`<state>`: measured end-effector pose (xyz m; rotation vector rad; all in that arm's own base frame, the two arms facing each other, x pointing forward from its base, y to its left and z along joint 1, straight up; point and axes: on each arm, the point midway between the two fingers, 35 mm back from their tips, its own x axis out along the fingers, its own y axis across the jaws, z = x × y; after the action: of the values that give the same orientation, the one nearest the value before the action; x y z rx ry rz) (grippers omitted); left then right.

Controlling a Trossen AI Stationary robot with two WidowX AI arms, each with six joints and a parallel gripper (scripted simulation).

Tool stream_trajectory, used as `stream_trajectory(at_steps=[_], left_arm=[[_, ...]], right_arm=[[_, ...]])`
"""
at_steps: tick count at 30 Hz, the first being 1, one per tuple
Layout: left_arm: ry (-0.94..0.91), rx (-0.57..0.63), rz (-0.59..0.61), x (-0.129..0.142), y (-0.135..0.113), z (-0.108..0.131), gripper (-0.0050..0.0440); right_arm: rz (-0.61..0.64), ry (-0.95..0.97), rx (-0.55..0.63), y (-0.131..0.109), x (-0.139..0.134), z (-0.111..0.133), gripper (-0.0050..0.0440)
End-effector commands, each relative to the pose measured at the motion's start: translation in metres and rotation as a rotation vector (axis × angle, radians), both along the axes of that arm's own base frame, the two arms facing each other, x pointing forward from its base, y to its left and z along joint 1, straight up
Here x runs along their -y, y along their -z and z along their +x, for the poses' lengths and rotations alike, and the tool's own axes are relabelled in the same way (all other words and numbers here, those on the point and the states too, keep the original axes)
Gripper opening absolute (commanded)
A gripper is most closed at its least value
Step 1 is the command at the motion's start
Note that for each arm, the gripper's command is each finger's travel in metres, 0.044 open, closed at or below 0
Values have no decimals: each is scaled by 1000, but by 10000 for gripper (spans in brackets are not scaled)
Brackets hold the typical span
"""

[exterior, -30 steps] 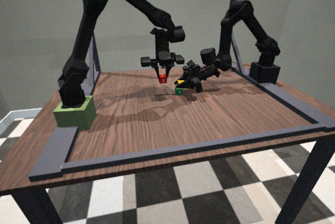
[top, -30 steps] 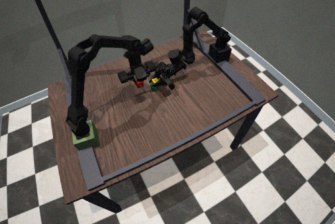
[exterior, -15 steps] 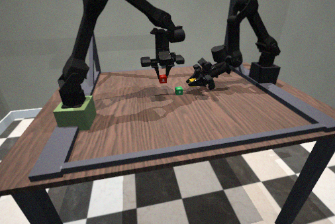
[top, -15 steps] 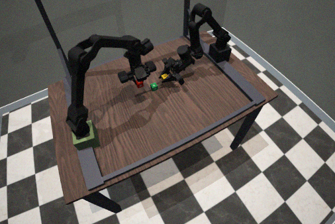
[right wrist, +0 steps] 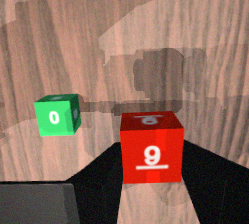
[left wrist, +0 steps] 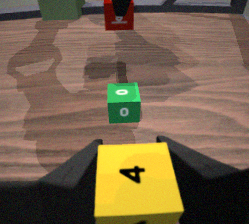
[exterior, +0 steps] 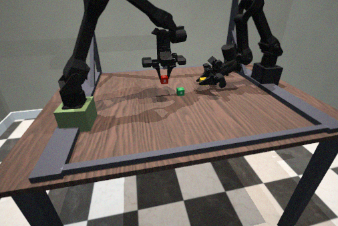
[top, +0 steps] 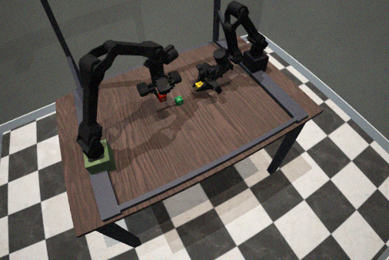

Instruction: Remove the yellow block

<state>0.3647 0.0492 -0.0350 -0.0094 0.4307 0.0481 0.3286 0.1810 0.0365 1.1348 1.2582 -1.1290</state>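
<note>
On the wooden table (top: 215, 128) (exterior: 187, 122) (left wrist: 15, 100) (right wrist: 15, 30): green block (top: 178, 101) (exterior: 180, 91) (left wrist: 124, 107) (right wrist: 57, 117), one, marked 0, upright and flat, nothing stacked on it; to be read as all that stands of the tower.

Item, yellow block (top: 199, 84) (exterior: 202, 80) (left wrist: 137, 180), marked 4: clamped between the fingers of the left gripper (top: 199, 85) (exterior: 202, 80) (left wrist: 129, 144), held beside the green block, apart from it.

Item, red block (top: 162, 97) (exterior: 164, 79) (left wrist: 119, 17) (right wrist: 151, 150), marked 9: clamped between the fingers of the right gripper (top: 162, 95) (exterior: 164, 79) (right wrist: 149, 148), held above the table, to the other side of the green block.

Step in hand: yellow block drawn out, its setting down not yet done. Next move called for: yellow block to be carried farther out if the gap is judged short, levelled, lowered flat and released. Thereafter: red block to be brought over the green block, centred, lowered flat and released, both arms then to be moved clear. Risk noted: green block could be nudged by a finger, or red block set down off centre.
</note>
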Motion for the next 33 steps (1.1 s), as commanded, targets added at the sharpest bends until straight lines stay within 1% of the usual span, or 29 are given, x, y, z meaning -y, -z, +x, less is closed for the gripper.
stream_trajectory(at_steps=[1, 5, 9, 10, 20, 22, 24, 26, 28, 31, 33], left_arm=[[8, -1, 8, -1, 12, 1, -50], [16, -12, 14, -1, 33, 0, -50], [19, -16, 15, 0, 36, 0, -50], [19, -14, 16, 0, 35, 0, 24], [17, -11, 15, -1, 34, 1, 264], [17, -3, 17, -1, 27, -2, 312], [17, -5, 17, -2, 19, -11, 360], [17, -5, 17, -2, 19, -11, 360], [17, -9, 17, -1, 6, -26, 400], [18, -13, 17, 0, -9, -48, 400], [18, -15, 17, 1, -14, -55, 400]], right_arm=[[9, 0, 22, -7, -1, 2, -50], [9, 0, 22, -7, -1, 2, -50], [9, 0, 22, -7, -1, 2, -50], [9, 0, 22, -7, -1, 2, -50], [9, 0, 22, -7, -1, 2, -50], [9, 0, 22, -7, -1, 2, -50], [9, 0, 22, -7, -1, 2, -50], [9, 0, 22, -7, -1, 2, -50], [9, 0, 22, -7, -1, 2, -50], [9, 0, 22, -7, -1, 2, -50], [9, 0, 22, -7, -1, 2, -50]])
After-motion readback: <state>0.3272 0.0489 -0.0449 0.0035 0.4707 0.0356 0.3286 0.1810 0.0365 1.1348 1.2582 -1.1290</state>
